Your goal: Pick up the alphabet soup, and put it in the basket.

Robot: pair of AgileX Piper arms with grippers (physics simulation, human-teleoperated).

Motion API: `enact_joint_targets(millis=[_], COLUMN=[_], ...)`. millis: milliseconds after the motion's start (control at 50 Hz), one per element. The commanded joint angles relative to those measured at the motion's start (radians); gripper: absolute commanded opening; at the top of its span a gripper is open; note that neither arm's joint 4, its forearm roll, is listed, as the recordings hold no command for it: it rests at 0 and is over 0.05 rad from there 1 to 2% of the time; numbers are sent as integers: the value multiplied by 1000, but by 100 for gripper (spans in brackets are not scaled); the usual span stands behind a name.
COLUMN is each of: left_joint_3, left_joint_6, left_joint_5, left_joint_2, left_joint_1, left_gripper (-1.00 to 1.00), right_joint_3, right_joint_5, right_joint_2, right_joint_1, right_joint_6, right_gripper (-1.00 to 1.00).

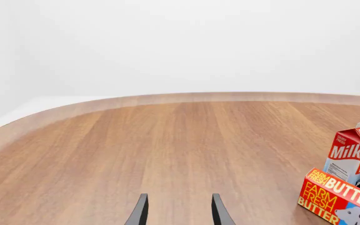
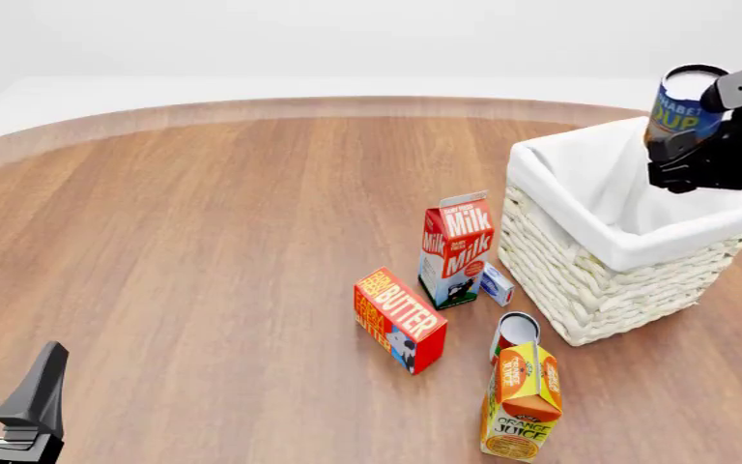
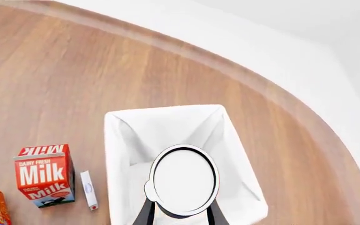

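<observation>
The alphabet soup [image 2: 683,101], a small can with a blue label and pale top, is held in my right gripper [image 2: 680,145], which is shut on it above the basket [image 2: 603,246]. In the right wrist view the can's pale top [image 3: 184,180] sits between the fingers, directly over the basket's white cloth lining [image 3: 161,126]. The basket is a large whitish wicker square at the right of the table. My left gripper [image 2: 4,387] is open and empty at the near left corner; its fingers [image 1: 138,213] show over bare wood in the left wrist view.
A milk carton [image 2: 456,249], a butter box [image 2: 400,319], a small white-blue box [image 2: 498,284], a red-and-white can [image 2: 514,335] and an orange juice carton [image 2: 521,401] stand left of and in front of the basket. The table's curved far edge [image 2: 345,104] runs behind.
</observation>
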Motion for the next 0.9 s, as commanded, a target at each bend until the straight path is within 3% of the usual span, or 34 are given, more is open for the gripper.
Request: enact_joint_targets(millis=[20, 900], left_joint_3=[0, 0], left_joint_6=[0, 0], left_joint_5=[0, 0], left_joint_2=[0, 0], left_joint_1=[0, 0], left_gripper=[100, 100], right_joint_3=[-21, -115], right_joint_5=[8, 46], right_joint_2=[40, 228], right_joint_1=[-4, -28], right_joint_6=[1, -52], right_gripper=[-100, -100])
